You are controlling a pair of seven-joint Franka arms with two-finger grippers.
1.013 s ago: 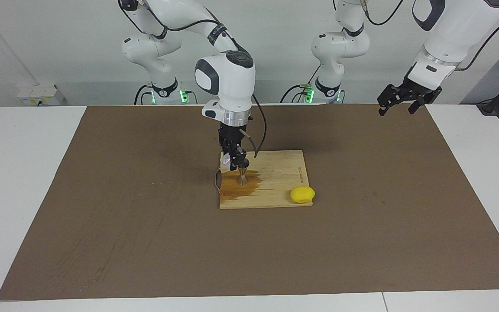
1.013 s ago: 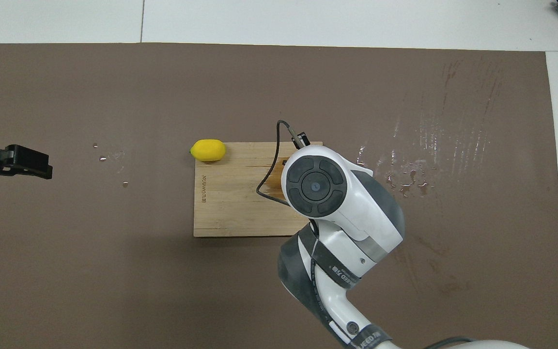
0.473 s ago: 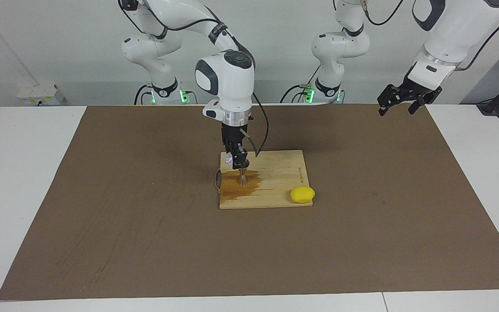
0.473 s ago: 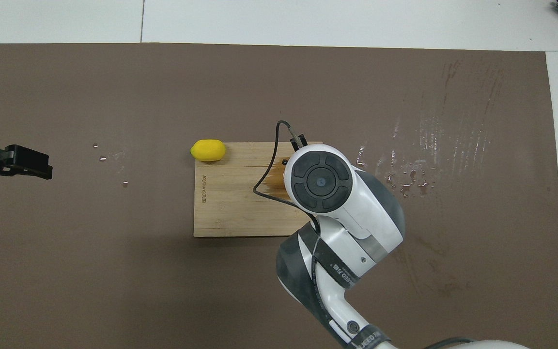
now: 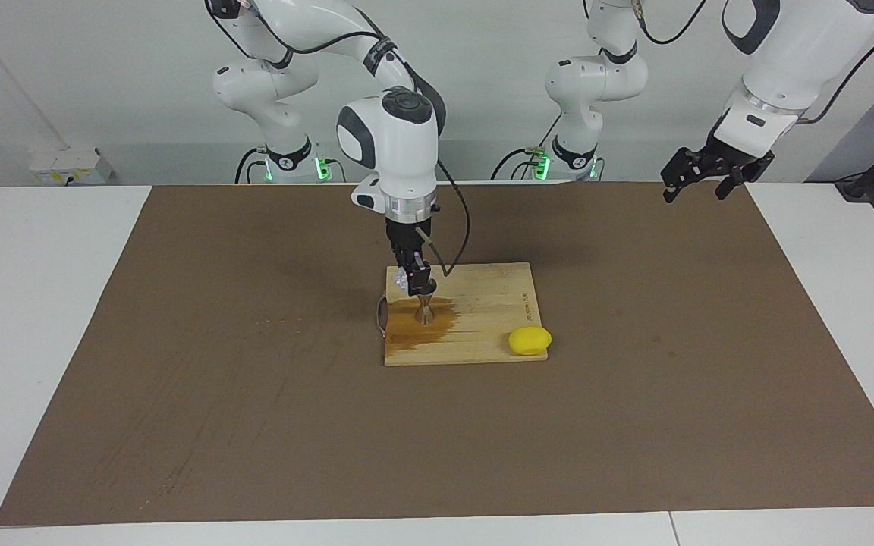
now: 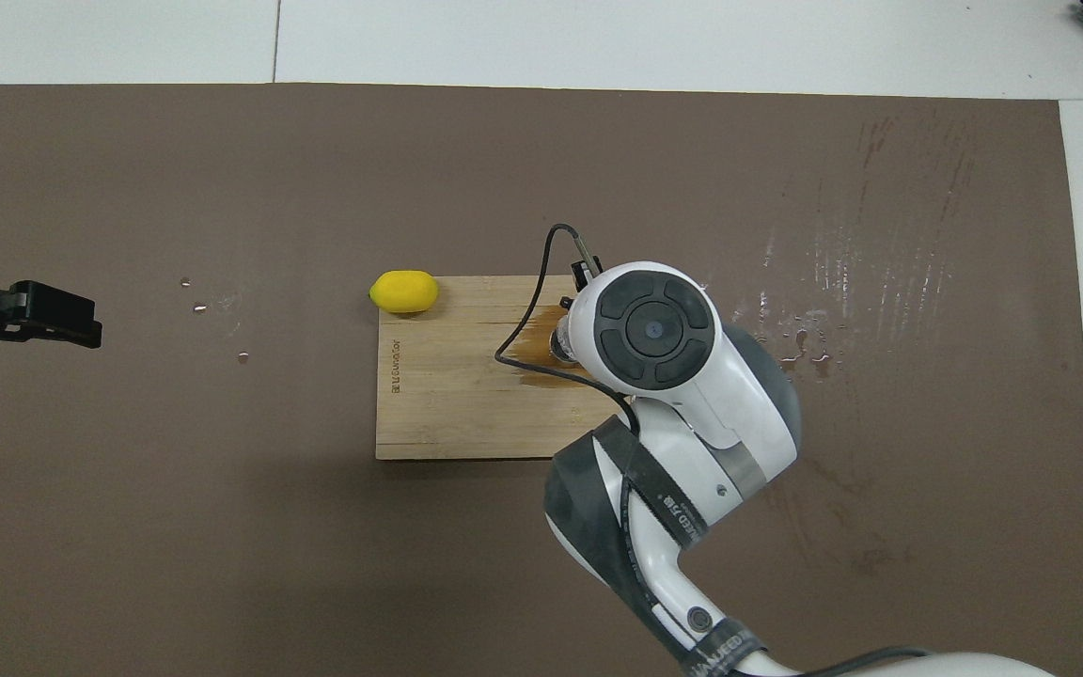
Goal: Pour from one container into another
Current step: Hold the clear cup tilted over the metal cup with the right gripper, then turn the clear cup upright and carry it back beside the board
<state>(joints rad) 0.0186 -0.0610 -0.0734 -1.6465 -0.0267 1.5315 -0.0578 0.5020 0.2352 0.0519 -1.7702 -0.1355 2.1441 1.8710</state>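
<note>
The silvery metal jigger [image 5: 425, 310] stands upright on a wet, darkened patch of the wooden cutting board [image 5: 482, 303]. My right gripper [image 5: 417, 285] hangs just above the jigger, shut on the small clear cup [image 5: 404, 281], which sits at the fingers' side toward the right arm's end. In the overhead view the right arm's wrist covers the gripper and the cup. Only a round rim [image 6: 560, 342] that I take for the jigger peeks out on the board [image 6: 447, 395]. My left gripper [image 5: 699, 179] waits in the air, open and holding nothing, over the mat's side at the left arm's end [image 6: 53, 316].
A yellow lemon [image 5: 529, 340] [image 6: 403, 291] lies at the board's corner farther from the robots, toward the left arm's end. Water drops and streaks [image 6: 791, 353] wet the brown mat toward the right arm's end. A few small drops [image 6: 198, 307] lie toward the left arm's end.
The right arm's wrist has tilted a little toward the right arm's end, with the cup still just above the jigger. The left arm has not moved.
</note>
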